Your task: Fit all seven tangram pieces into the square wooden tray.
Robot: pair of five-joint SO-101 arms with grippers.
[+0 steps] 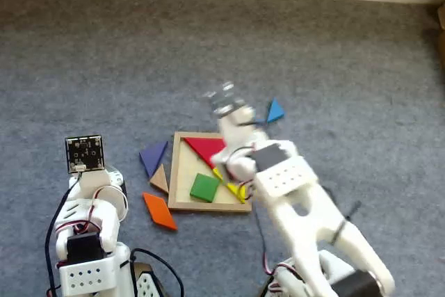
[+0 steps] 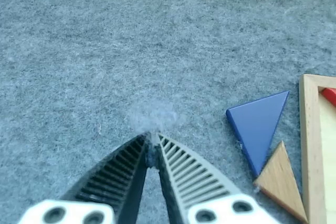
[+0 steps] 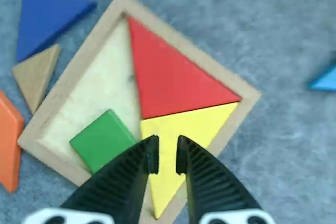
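Note:
The square wooden tray (image 1: 207,206) lies mid-table and holds a red triangle (image 1: 205,147), a green square (image 1: 204,187) and a yellow triangle (image 3: 178,129). Left of the tray lie a dark blue triangle (image 1: 153,156), a tan triangle (image 1: 160,179) and an orange parallelogram (image 1: 160,210). A light blue triangle (image 1: 275,110) lies beyond the tray's far right corner. My right gripper (image 3: 166,155) hovers over the yellow triangle, narrowly open and holding nothing. My left gripper (image 2: 153,148) is shut and empty over bare carpet, left of the dark blue triangle (image 2: 258,124).
Grey carpet covers the whole table. The right arm (image 1: 292,186) crosses the tray's right side and hides part of the yellow triangle. The left arm (image 1: 87,199) stands at the near left. A pale wall edge runs along the far side.

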